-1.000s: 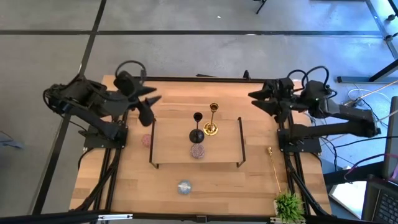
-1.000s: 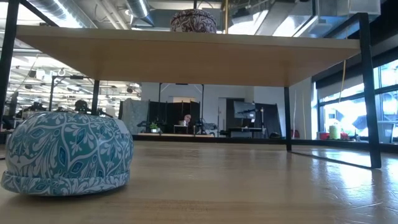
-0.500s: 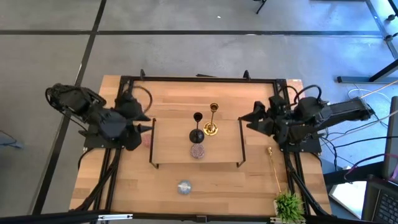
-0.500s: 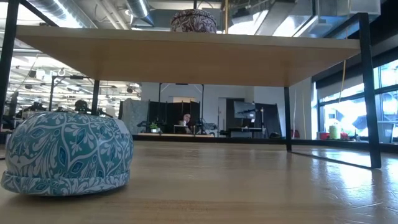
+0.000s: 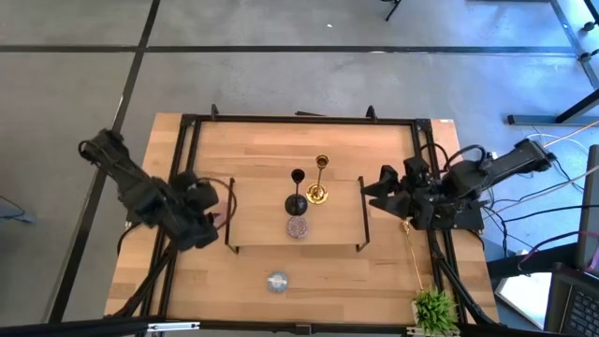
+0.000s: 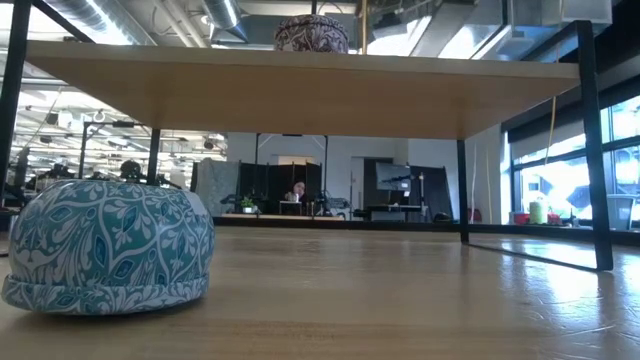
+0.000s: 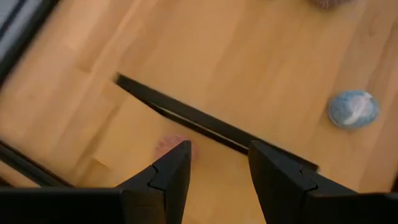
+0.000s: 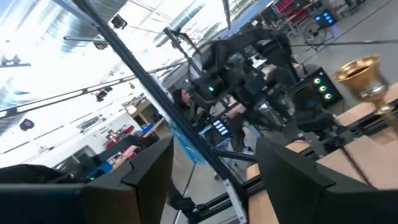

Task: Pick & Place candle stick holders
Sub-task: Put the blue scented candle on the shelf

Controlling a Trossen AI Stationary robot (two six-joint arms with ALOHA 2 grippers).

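Observation:
My left gripper (image 5: 217, 222) hangs open, pointing down, beside the wooden board's left rail (image 7: 205, 124). The pink round holder (image 7: 169, 146) peeks out behind one finger on the table below it, untouched. My right gripper (image 5: 367, 192) is open in the air by the board's right rail, pointing about level. On the board (image 5: 262, 220) stand a black stem holder (image 5: 297, 192), a gold one (image 5: 320, 183) and the mauve round (image 5: 298, 227). The pale blue round (image 5: 277, 281) rests on the table near the front. A second gold stem (image 5: 412, 253) lies flat at the right.
A small green plant (image 5: 435, 309) stands at the near right corner. The board is raised on black end rails, with room beneath it (image 6: 330, 270). Black frame bars run along the table's edges. Cables trail off to the right.
My left gripper has swung toward the table's near edge and sunk, tipping from a downward slant to pointing more steeply down over the pink round. My right gripper has swung toward the near edge, to beside the board's right rail. No holder has moved.

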